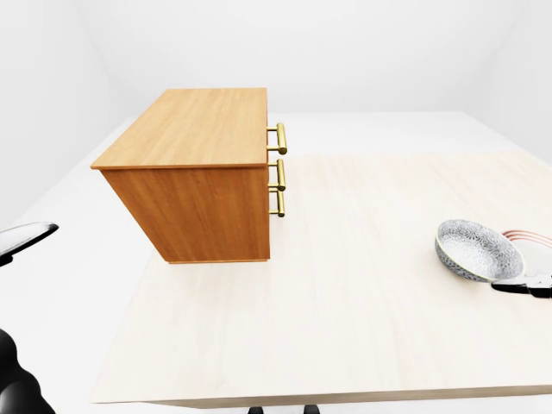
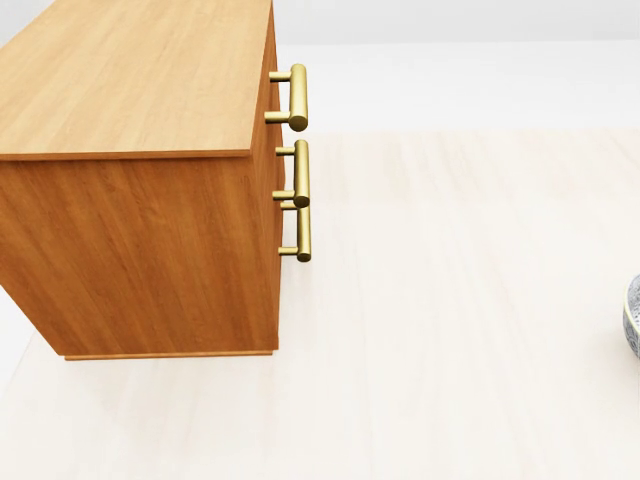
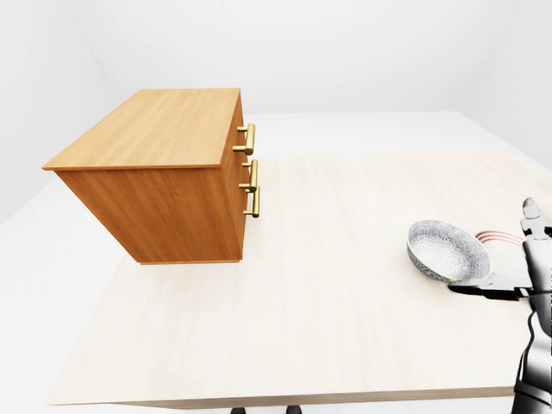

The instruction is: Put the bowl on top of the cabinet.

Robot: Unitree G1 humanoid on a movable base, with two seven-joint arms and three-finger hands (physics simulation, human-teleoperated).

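- The bowl is at the right side of the pale table, tilted, and it is well apart from the wooden cabinet at the left.
- The right hand is at the bowl's right rim, one finger under it and one standing up beside it; I judge it is grasping the bowl, though the hold looks thin.
- The left hand shows only at the left edge of the left-eye view; I cannot tell if it is open or closed.
- Risk: with such a hold on the rim, the bowl may slip during the long carry.
- Risk: if it is lifted too low, it may hit the cabinet's edge or the brass handles.
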